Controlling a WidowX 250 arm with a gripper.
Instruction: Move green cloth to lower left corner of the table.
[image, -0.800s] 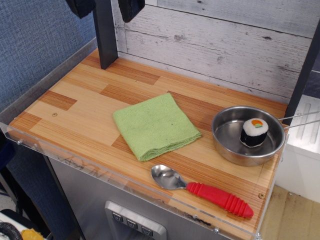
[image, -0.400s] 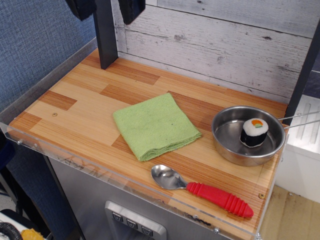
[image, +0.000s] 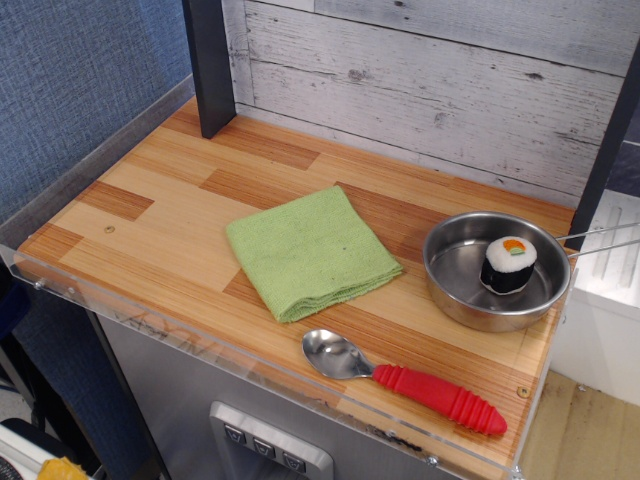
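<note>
Overall, the room backs the work area with a whitewashed plank wall (image: 430, 90) at the rear and a blue textured wall (image: 70, 80) on the left side. A dark vertical post (image: 210, 65) stands at the rear left of the surface, and a second dark post (image: 610, 140) runs along the right edge of the view. Light wood flooring (image: 580, 440) shows at the lower right.

The table (image: 150, 215) is a rectangular top of light and darker brown plank laminate. A clear rim (image: 200, 345) runs along its front edge, and a grey metal base (image: 170, 400) with a row of buttons sits beneath.

The green cloth (image: 312, 251) lies flat and folded near the middle of the table, rotated so that one corner points toward the front edge. It is well apart from the front-left corner of the table, which shows bare laminate.

A steel pan (image: 497, 271) stands to the right of the cloth, near it but not touching, with its wire handle reaching past the right edge. A sushi roll (image: 509, 264) stands upright inside the pan, toward its right side.

A spoon (image: 405, 381) with a steel bowl and a red ribbed handle lies in front of the cloth and pan, close to the front rim, bowl to the left.

The gripper is outside the view, so it cannot be told whether its jaws are apart or together.
</note>
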